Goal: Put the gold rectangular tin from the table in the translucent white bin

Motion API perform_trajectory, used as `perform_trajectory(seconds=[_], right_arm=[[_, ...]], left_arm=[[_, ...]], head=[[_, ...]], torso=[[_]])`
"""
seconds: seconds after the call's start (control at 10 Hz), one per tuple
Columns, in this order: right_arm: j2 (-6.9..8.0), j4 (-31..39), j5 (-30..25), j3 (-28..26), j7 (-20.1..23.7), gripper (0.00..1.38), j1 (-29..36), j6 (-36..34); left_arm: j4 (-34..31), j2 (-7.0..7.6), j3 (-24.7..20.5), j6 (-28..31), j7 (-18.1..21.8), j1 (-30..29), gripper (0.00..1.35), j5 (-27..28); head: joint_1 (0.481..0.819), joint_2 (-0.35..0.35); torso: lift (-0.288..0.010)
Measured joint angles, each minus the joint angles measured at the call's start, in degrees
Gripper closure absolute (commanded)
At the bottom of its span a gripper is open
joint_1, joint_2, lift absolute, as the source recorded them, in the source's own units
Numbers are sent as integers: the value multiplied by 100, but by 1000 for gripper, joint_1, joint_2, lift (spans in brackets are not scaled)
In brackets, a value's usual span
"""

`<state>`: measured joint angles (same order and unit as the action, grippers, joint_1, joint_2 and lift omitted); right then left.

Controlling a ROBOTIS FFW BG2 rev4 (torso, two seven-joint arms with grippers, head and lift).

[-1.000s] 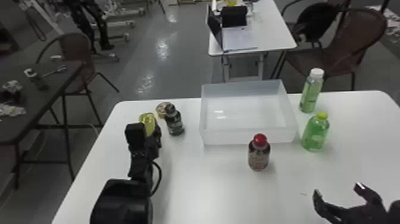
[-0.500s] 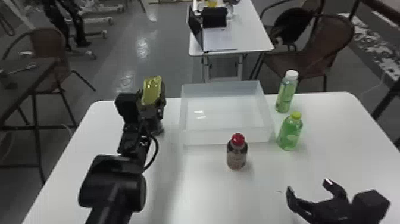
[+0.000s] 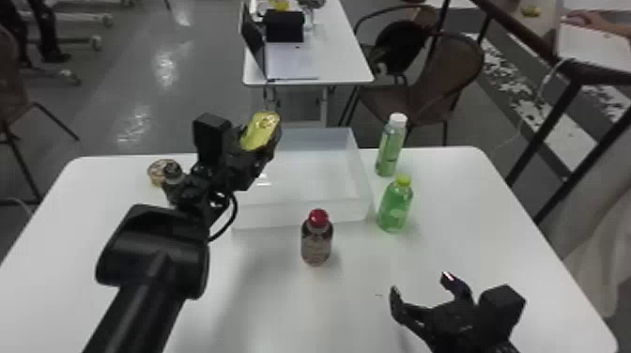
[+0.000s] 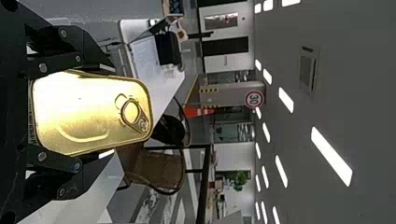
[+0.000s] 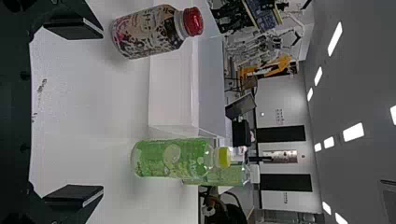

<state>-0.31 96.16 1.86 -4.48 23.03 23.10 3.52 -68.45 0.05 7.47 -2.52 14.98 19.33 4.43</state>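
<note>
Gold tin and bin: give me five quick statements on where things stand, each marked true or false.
1. The left gripper holds the gold tin. True.
2. The gold tin lies inside the translucent white bin. False; it is held up between the left gripper's fingers.
3. The red-capped bottle stands upright. True.
4. The right gripper is closed on a bottle. False; it is open and holds nothing.
5. The yellow-capped green bottle stands outside the bin. True.

Light is being shed by ceiling strips (image 4: 331,156), glare is being thrown off the tin (image 4: 84,109), the bench (image 3: 281,305) is being softly shadowed.
</note>
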Motion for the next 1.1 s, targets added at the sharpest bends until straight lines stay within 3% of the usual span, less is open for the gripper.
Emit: perform_trajectory(seconds=[0.4,0.5,0.7,0.8,1.1], right_arm=[[-50,-52,36,0,0,122,-62,0],[-60,-65,40,0,0,122,-82,0],[-59,-94,43,0,-1,122,-103,0],[-57,-99,43,0,-1,122,-99,0],[-62,-81,49,-2,0,122,-87,2]], left_arm=[[1902,-5,73,29,428,938,822,1087],[2246,-5,63,5,507,1103,757,1431],[2498,-5,53,-277,603,1244,298,1981],[2509,-5,53,-348,659,1267,197,2143],[2474,-5,-33,-515,787,1230,159,2138]], head=[[695,-95],[695,-93],[695,-96],[695,-99],[695,-102]], torso=[[-58],[-58],[-58],[-58],[-58]])
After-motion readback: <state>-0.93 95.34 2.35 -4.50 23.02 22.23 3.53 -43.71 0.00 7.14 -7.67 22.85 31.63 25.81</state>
